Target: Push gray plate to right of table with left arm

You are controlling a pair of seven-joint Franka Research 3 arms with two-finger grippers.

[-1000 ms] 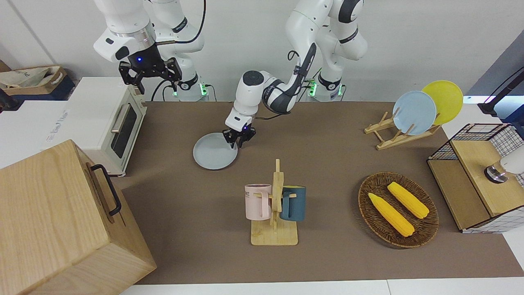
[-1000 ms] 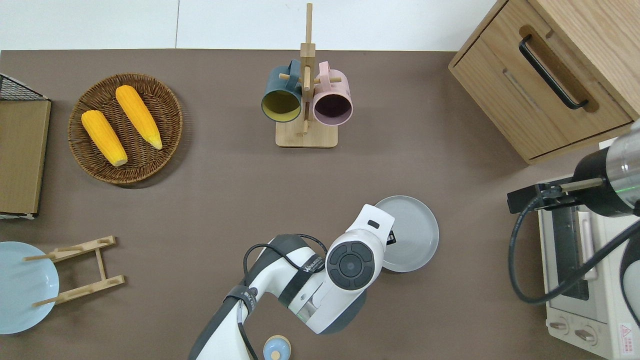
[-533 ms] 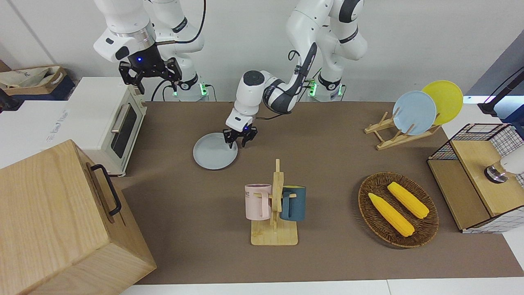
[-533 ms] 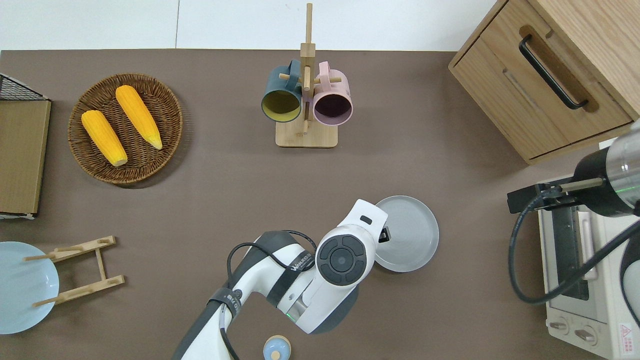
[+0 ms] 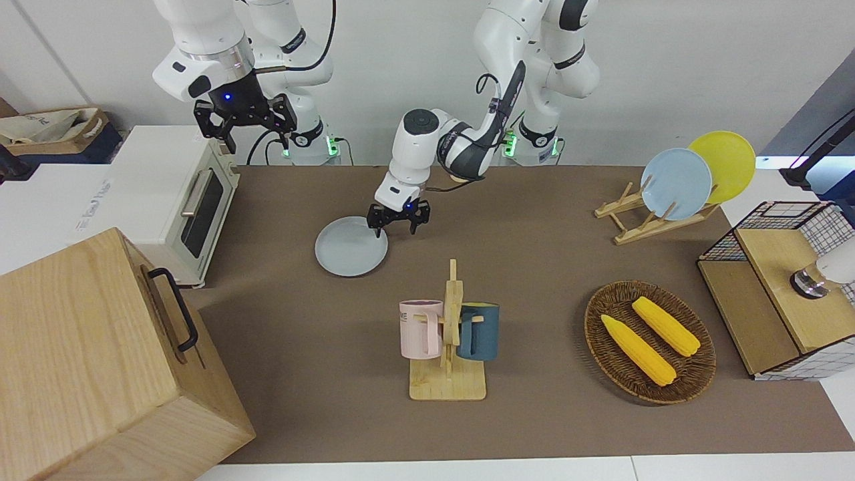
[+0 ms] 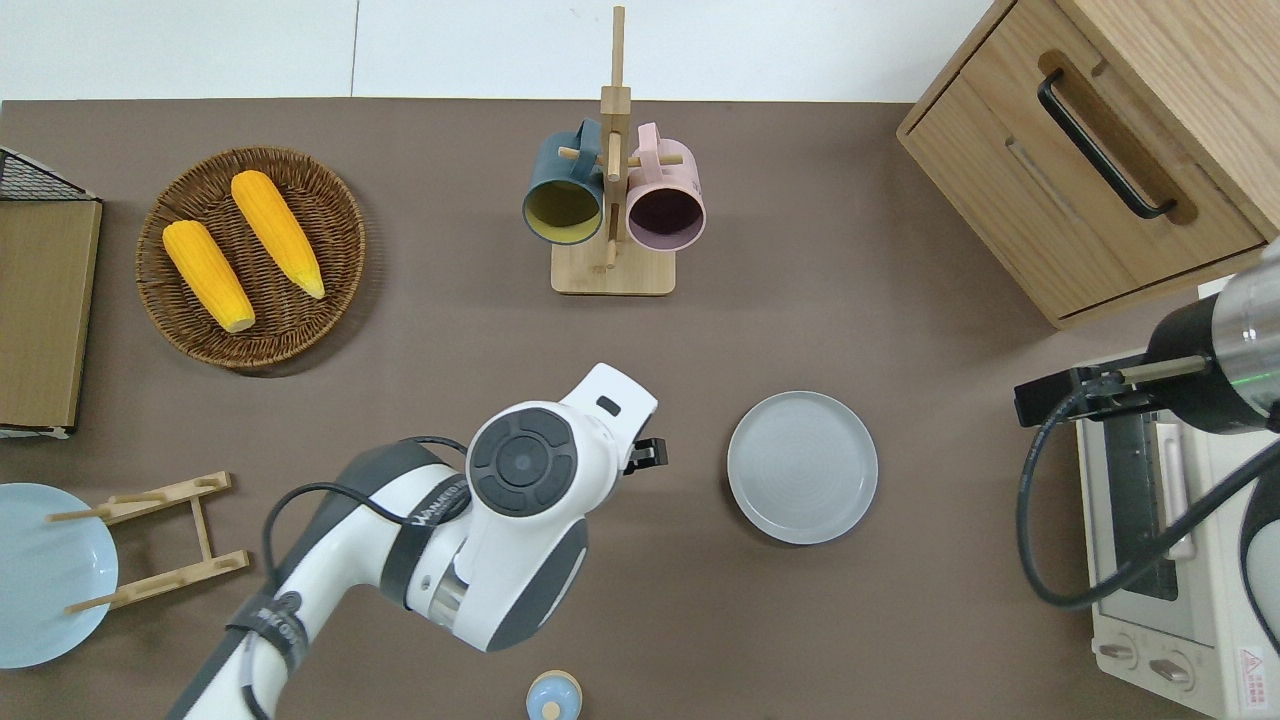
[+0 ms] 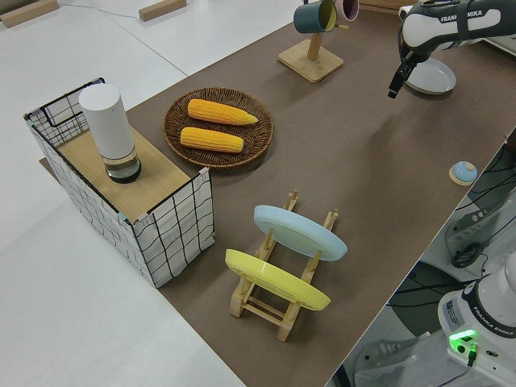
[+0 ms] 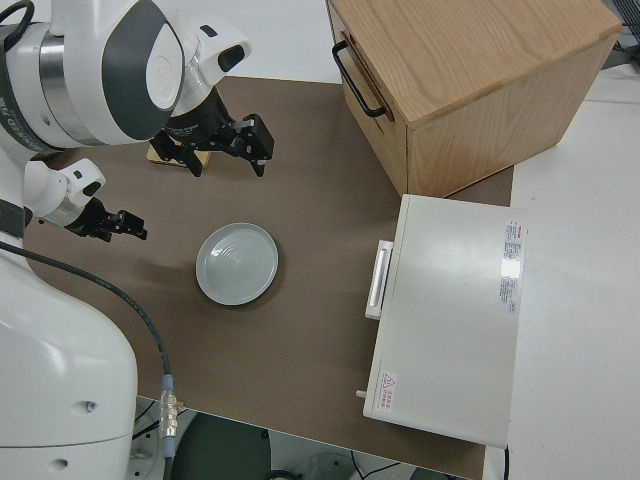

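The counter, covered by a brown mat, is occupied toward the right arm's end by a wooden cabinet and a white toaster oven. The gray plate is seen lying flat on the mat between the toaster oven and the middle of the counter, nearer to the robots than the mug rack. The left gripper is held up over bare mat beside the plate, apart from it, with its jaws spread and nothing between them. The right gripper is parked, its jaws likewise spread and empty.
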